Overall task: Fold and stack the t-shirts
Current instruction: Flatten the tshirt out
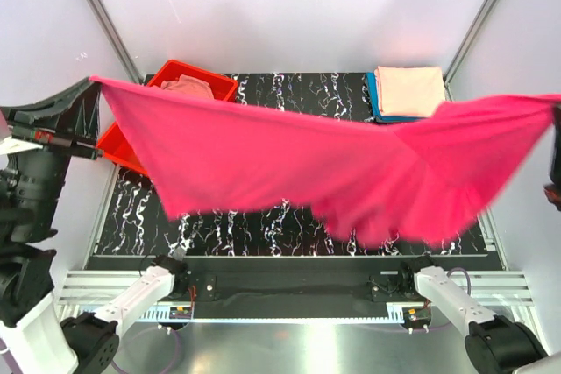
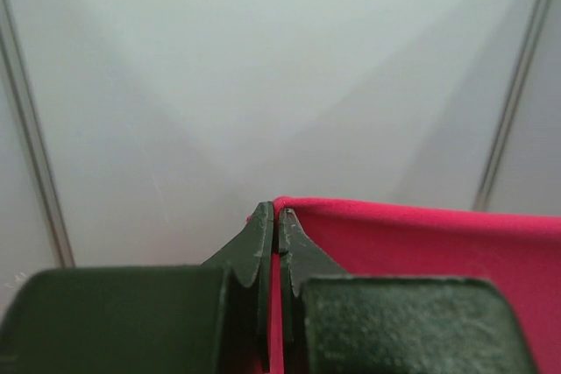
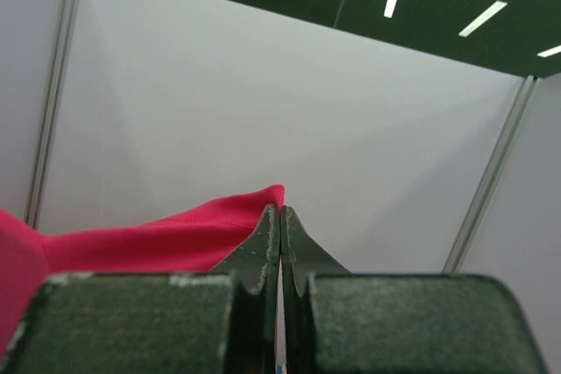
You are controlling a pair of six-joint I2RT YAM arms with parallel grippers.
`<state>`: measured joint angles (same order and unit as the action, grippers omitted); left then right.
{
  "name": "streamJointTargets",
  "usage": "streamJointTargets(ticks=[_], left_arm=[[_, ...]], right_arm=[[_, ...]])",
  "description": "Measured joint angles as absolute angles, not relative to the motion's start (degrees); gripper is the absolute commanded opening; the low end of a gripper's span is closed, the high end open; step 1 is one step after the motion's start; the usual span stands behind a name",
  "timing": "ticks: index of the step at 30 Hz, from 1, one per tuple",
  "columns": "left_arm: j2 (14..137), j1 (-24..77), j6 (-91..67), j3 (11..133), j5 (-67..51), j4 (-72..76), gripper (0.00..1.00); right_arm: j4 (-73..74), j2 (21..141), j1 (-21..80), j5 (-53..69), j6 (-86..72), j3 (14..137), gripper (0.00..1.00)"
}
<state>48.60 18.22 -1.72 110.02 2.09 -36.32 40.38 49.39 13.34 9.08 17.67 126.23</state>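
Back left, red tray (image 1: 221, 86), dusty-pink t-shirt (image 1: 186, 86) inside

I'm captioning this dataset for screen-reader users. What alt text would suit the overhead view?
A pink t-shirt hangs stretched mid-air across the frame, its left corner pinched in the left end effector, its right corner reaching the frame's edge. Beneath lies a black marbled table, with a red tray at back left and a folded peach shirt at back right.

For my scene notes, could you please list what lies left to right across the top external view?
Left gripper, red tray, folded peach t-shirt, right gripper; the hot pink t-shirt spans between both grippers.
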Motion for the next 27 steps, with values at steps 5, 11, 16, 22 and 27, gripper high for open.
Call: streamJointTargets(ticks=[5, 11, 16, 22, 27], left_arm=[[47.7, 18.2, -2.9, 108.9, -1.9, -38.4, 0.00], [49.5, 18.2, -2.4, 98.0, -2.0, -36.7, 0.00], [54.2, 18.2, -2.3, 81.4, -0.6, -30.6, 0.00], [65.3, 18.0, -0.4, 66.3, 2.5, -27.4, 0.00], [80.6, 16.2, 1.5, 67.4, 4.5, -23.0, 0.00]], right_arm=[[41.6, 49.0, 13.3, 9.0, 18.1, 127.7, 0.00], [36.4, 49.8, 13.3, 8.2, 21.8, 112.9, 0.00], [24.6, 52.6, 13.3, 8.9, 22.9, 86.2, 0.00], [10.9, 60.7, 13.3, 8.2, 22.5, 58.2, 0.00], [-2.9, 76.0, 12.8, 6.6, 21.6, 53.8, 0.00]])
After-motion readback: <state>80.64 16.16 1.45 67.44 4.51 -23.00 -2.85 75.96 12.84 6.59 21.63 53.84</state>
